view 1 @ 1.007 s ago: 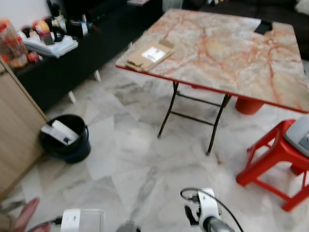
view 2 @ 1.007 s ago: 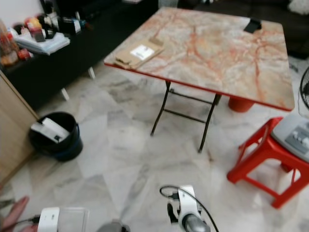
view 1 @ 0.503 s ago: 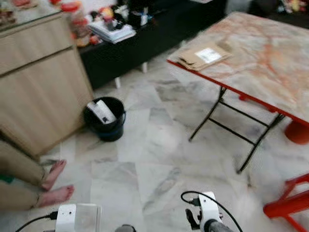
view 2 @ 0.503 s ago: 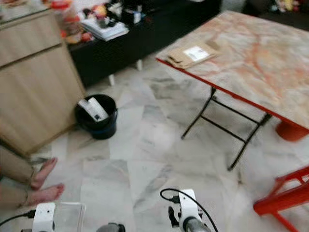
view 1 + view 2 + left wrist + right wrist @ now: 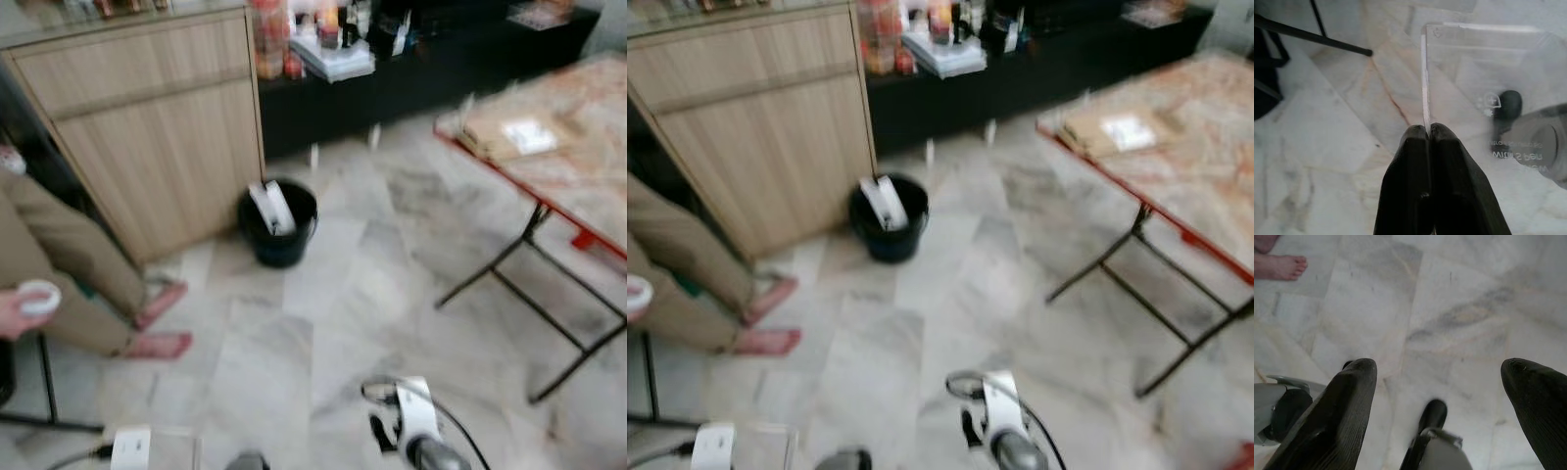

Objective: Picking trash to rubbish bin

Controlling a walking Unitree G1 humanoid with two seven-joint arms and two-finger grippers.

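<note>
Clear plastic container (image 5: 1488, 93), thin-walled and see-through, pinched by one edge between the closed black fingers of the left gripper (image 5: 1428, 131); in the head views it hangs low at the robot's left, above the pale marble floor (image 5: 323, 294). Right gripper (image 5: 1440, 382): fingers spread wide, nothing between them, pointing down at bare floor. Black rubbish bin (image 5: 278, 221): upright on the floor ahead, just beside the corner of a wooden cabinet (image 5: 147, 117), with a pale piece of trash already leaning inside; well apart from the container. A seated person is at the robot's left, bare feet (image 5: 157, 323) on the floor between robot and cabinet, one hand (image 5: 24, 304) holding a small white object. Folding table (image 5: 558, 157), red-edged, stands to the right with flat cardboard on its corner.

Judged stage: carrying the container toward the bin, release not yet due. Risks: the grip is on a single thin, slippery edge, so swaying while walking could let the container twist or slide out; the path to the bin passes near the person's feet; blurred head views suggest the camera is moving, which could spoil aim at the bin's narrow mouth
</note>
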